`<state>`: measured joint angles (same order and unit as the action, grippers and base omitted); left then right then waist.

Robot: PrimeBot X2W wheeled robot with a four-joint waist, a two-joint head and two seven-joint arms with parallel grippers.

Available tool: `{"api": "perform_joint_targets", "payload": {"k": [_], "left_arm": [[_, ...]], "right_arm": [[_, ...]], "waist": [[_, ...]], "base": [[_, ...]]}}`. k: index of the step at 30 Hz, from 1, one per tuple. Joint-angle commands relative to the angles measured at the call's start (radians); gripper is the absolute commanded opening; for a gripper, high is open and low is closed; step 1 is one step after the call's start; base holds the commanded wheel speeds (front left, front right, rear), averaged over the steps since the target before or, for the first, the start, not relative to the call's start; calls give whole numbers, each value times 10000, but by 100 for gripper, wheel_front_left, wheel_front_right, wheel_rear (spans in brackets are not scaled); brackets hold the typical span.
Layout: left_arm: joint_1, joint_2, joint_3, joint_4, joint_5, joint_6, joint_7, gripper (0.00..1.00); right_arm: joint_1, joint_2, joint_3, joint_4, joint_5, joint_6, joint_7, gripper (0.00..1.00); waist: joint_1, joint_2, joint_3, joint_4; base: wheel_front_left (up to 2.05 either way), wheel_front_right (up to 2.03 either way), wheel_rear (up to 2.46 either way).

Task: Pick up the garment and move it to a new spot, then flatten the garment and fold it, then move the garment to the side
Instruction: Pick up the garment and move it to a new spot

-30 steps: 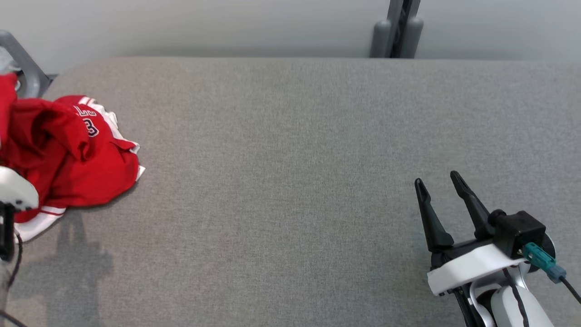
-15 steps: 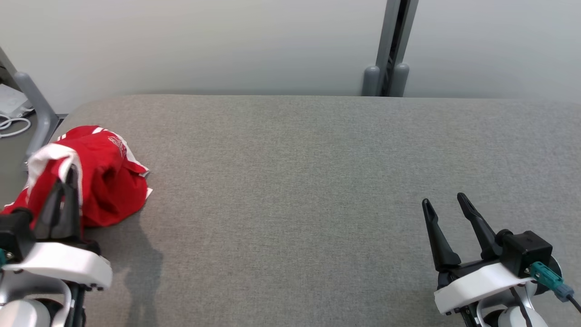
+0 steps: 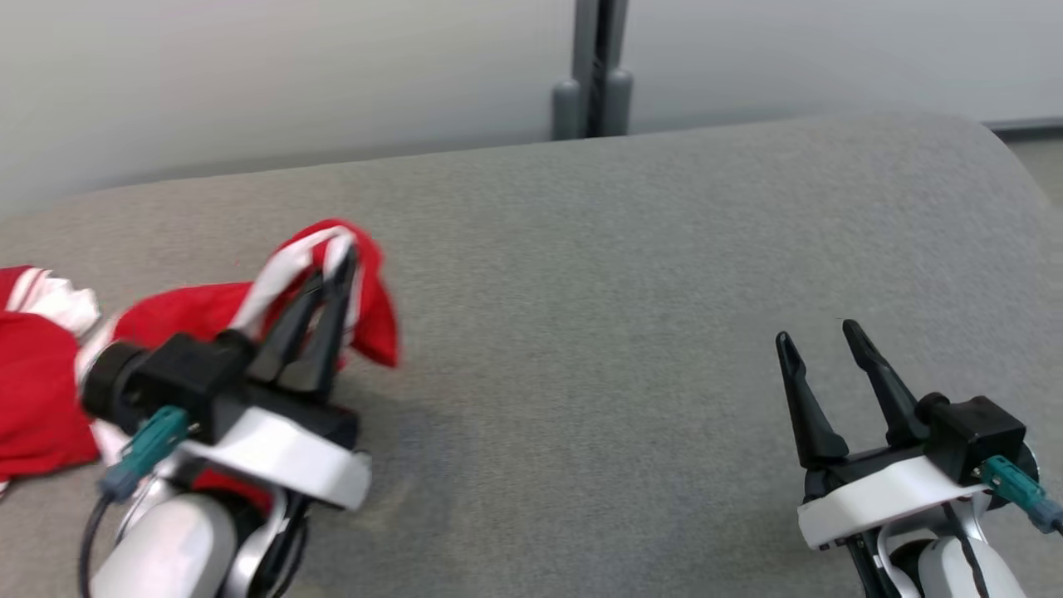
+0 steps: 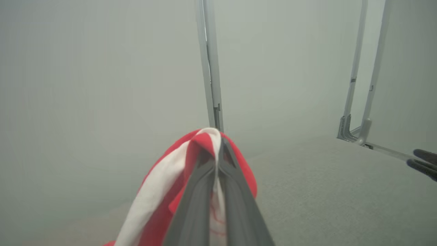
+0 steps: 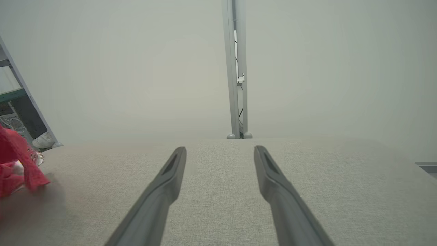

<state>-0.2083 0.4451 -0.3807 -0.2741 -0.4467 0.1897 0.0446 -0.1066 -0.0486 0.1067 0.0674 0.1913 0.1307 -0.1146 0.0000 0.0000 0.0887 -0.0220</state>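
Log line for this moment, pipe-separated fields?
phase: garment pick-up | left gripper: jaws shut on red garment, white trim lifted | right gripper: jaws open, empty, over grey table

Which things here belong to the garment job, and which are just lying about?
Job: red-and-white garment; left gripper, shut on it; open right gripper; grey table.
Background: grey post behind the table; shelf frame.

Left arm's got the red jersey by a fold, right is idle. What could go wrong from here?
1. The left gripper pinches the red jersey only at its fingertips, by a white-trimmed fold; it may slip out.
2. Most of the cloth lies bunched on the grey table; dragging could tangle it further.
3. The right gripper stands open, apart from the cloth, so it cannot catch a slip.
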Motion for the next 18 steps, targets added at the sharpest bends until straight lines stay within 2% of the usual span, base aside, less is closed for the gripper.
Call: {"api": "perform_joint_targets", "payload": {"k": [1, 5, 6, 12, 18], "left_arm": [[-714, -262, -390, 146, 109, -341, 45, 0], [-1985, -979, -1401, 699, 361, -999, 228, 0], [-1985, -979, -1401, 699, 361, -999, 228, 0], [-3446, -1970, -2424, 2059, 633, -1663, 360, 0], [-3698, -2740, -3067, 4050, 404, -2108, 181, 0]], "right_arm": [[-192, -43, -53, -131, 1, 1, -41, 100], [-313, -42, -115, -176, 68, 1, -97, 100], [-313, -42, -115, -176, 68, 1, -97, 100], [-560, -39, -51, -117, 311, 1, -366, 100], [-626, -37, 30, 188, 718, 1, -729, 100]], "waist": [[0, 0, 558, -769], [0, 0, 958, -1533], [0, 0, 958, -1533], [0, 0, 1658, -2767], [0, 0, 2244, -3519]], "base": [[0, 0, 0], [0, 0, 0], [0, 0, 0], [0, 0, 0], [0, 0, 0]]}}
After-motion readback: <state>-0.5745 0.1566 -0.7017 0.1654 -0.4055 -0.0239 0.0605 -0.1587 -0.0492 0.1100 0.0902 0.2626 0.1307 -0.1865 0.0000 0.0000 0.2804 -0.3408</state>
